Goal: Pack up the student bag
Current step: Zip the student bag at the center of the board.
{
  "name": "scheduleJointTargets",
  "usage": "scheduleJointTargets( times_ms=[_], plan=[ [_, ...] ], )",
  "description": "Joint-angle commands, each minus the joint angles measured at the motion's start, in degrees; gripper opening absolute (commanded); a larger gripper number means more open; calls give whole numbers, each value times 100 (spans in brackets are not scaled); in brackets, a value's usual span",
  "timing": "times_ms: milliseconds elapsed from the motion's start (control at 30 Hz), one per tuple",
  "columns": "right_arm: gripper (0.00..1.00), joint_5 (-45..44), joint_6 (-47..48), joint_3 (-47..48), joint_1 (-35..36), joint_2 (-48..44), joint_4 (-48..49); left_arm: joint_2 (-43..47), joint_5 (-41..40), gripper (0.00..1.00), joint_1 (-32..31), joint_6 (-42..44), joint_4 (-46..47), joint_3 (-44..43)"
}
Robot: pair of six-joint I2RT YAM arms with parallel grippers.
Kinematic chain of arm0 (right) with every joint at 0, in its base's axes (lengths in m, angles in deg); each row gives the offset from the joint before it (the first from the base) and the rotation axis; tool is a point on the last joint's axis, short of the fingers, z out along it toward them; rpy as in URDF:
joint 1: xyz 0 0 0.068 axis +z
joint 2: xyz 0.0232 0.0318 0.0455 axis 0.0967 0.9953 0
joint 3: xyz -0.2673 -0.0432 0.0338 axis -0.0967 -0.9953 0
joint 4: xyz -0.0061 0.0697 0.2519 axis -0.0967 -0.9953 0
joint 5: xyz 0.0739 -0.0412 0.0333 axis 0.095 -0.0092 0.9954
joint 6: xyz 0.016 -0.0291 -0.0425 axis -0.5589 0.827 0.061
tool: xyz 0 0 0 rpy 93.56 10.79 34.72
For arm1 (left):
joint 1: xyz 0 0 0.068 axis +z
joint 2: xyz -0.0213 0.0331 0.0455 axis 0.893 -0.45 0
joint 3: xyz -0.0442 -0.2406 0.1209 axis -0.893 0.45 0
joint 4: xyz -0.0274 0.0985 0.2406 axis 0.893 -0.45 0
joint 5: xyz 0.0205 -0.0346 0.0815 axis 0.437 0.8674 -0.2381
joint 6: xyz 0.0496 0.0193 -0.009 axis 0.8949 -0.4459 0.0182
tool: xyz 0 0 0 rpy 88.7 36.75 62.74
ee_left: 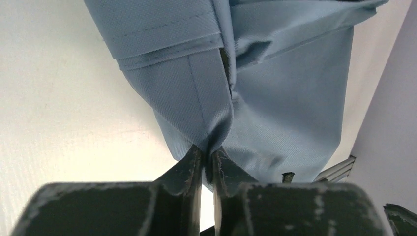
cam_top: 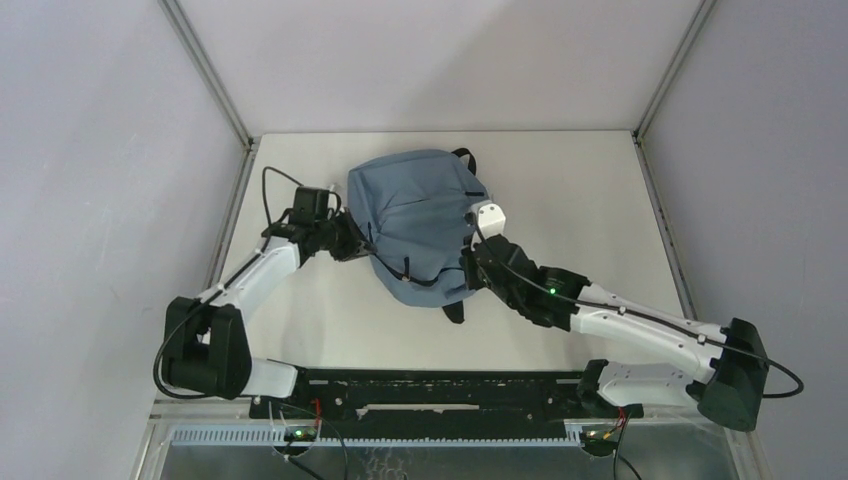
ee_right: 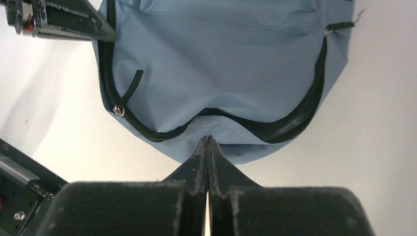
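2 arms: both reach from the near edge of the desk (cam_top: 600, 200) to 1 bag (cam_top: 420, 225). The left arm (cam_top: 250, 275) meets its left side and the right arm (cam_top: 620, 320) hovers over its near right side.
Bag position: it lies flat around the middle of the desk, a little toward the far side. It is blue-grey, with a black strap (cam_top: 455, 310) poking out at its near edge.
Left end effector (cam_top: 352, 245): pinching a fold of the bag's cloth at the left edge. The 2 fingers are nearly together with fabric between them.
Right end effector (cam_top: 468, 268): fingers pressed together, with the tips above the bag's fabric. No cloth is caught between them.
Overhead view only: shows the whole outline of the bag, both arms and the bare desk around them. It hides both sets of fingertips.
Left wrist view only: shows the weave and stitched seams of the bag (ee_left: 275, 98). The cloth gathers to a point between the fingertips of the left end effector (ee_left: 206, 152), with pale desk (ee_left: 64, 98) on the left.
Right wrist view only: shows a black zipper (ee_right: 275, 125) curving along the edge of the bag (ee_right: 221, 64), wider toward the right. A metal zipper pull (ee_right: 118, 110) with a black tab sits on the left. The right end effector (ee_right: 207, 140) hovers over the fabric lip just below the zipper.
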Motion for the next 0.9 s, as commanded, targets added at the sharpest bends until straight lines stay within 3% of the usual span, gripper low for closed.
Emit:
scheduleJointTargets(
  times_ms=[0,33,67,100,133,200,333,500,667,867],
  plan=[
    [0,435,181,344,-67,313,292,229,85,31,1,594,-144,-672],
    [0,660,52,381,-172,397,235,343,39,43,0,681,-233,-682],
    [12,955,-116,405,-336,468,166,470,-43,53,-8,732,-353,-682],
    [30,1246,-324,403,-533,553,76,625,-127,59,-22,769,-506,-673],
    [41,1501,-522,389,-726,593,4,774,-205,64,-44,803,-572,-651],
    [52,2000,-818,319,-1121,692,-38,1093,-406,72,-173,795,-744,-564],
    [56,2859,-1144,81,-1805,766,69,1427,-657,74,-728,387,-953,-258],
    [66,2762,-1136,-51,-2239,1035,-55,1429,-896,75,-1350,-576,-745,249],
    [67,3052,-1173,-242,-2688,1404,392,1462,-1037,75,-1401,-1257,211,821],
    [66,3194,-1278,-243,-2803,1965,1078,1050,-1041,65,-1396,-1479,660,951]
  ],
)
